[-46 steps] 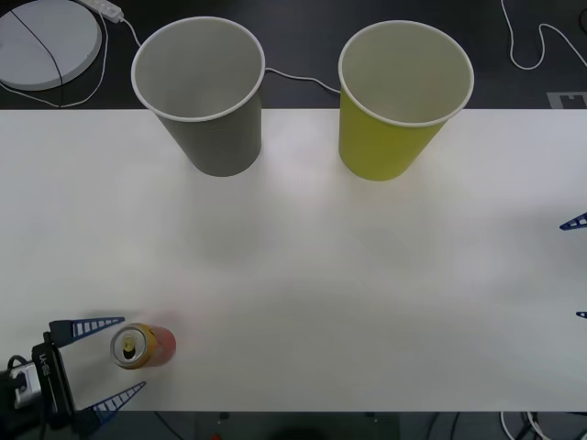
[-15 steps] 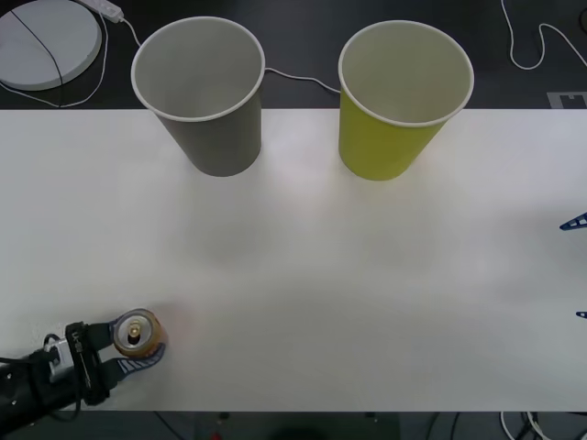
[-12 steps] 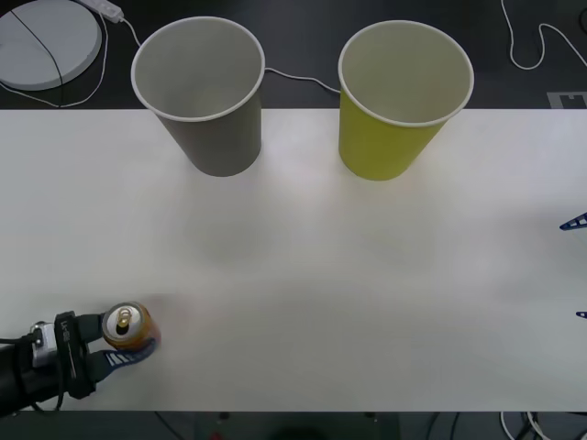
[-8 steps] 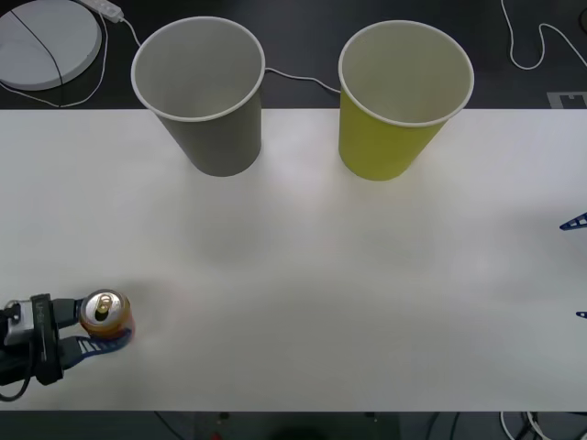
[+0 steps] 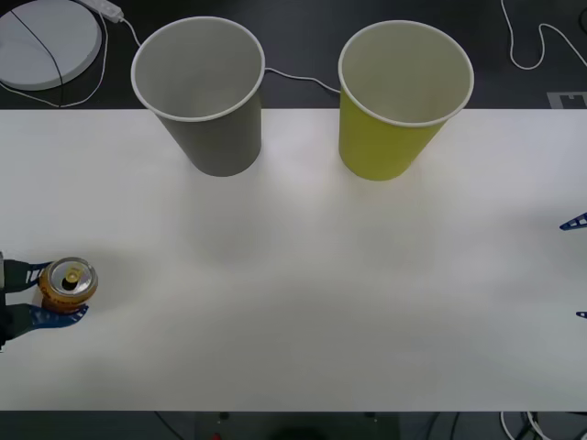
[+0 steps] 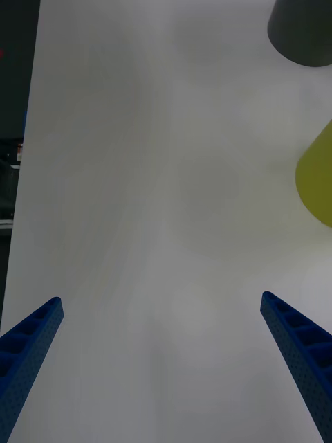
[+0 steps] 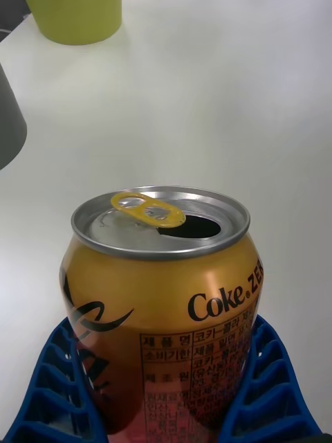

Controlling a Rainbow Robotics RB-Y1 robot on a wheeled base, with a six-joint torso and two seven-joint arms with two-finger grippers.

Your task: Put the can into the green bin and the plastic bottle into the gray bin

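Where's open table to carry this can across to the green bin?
The white table is bare from the left claw, shut on the gold-topped red can, to the open right claw. Crowding: far edge, gray bin beside yellow-green bin.

Front overhead; wrist cams low, sharing gray bin (image 5: 199, 92), green bin (image 5: 404, 96).

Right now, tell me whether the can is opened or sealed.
Opened. The can, held upright in the left gripper, shows a dark open mouth beside its gold pull tab.
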